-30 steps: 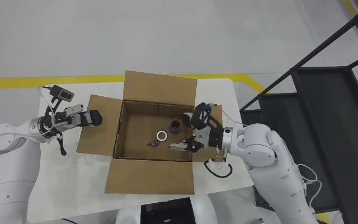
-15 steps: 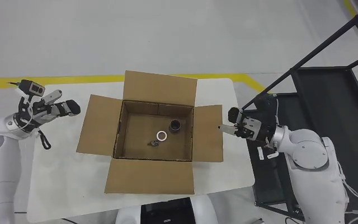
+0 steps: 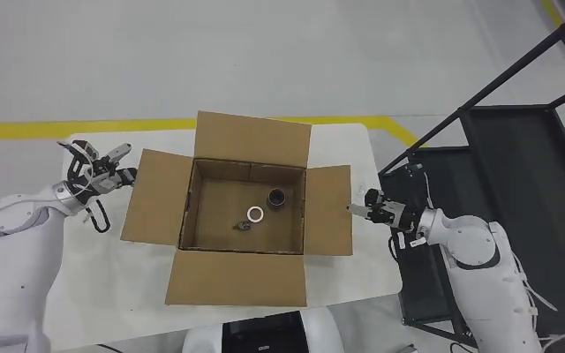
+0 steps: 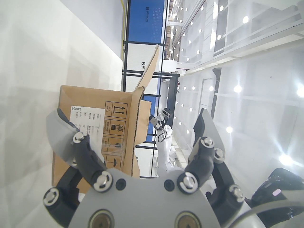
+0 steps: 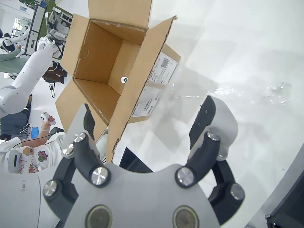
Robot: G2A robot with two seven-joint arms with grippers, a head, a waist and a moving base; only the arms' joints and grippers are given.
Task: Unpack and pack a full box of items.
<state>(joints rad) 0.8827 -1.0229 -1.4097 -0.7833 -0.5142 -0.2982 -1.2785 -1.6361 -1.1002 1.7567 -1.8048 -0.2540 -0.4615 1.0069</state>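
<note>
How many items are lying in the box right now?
3. A dark cylinder near the right-hand wall of the box, a white ring mid-floor, and a small grey piece beside the ring. The walls may hide others.

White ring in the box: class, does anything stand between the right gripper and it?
Yes. The right gripper sits outside the box, by the outer edge of its right flap. That flap and the box wall under it lie between the gripper and the white ring. From above, nothing covers the ring.

Matt brown cardboard box [image 3: 238, 278] on smooth white table [image 3: 106, 282]
</note>
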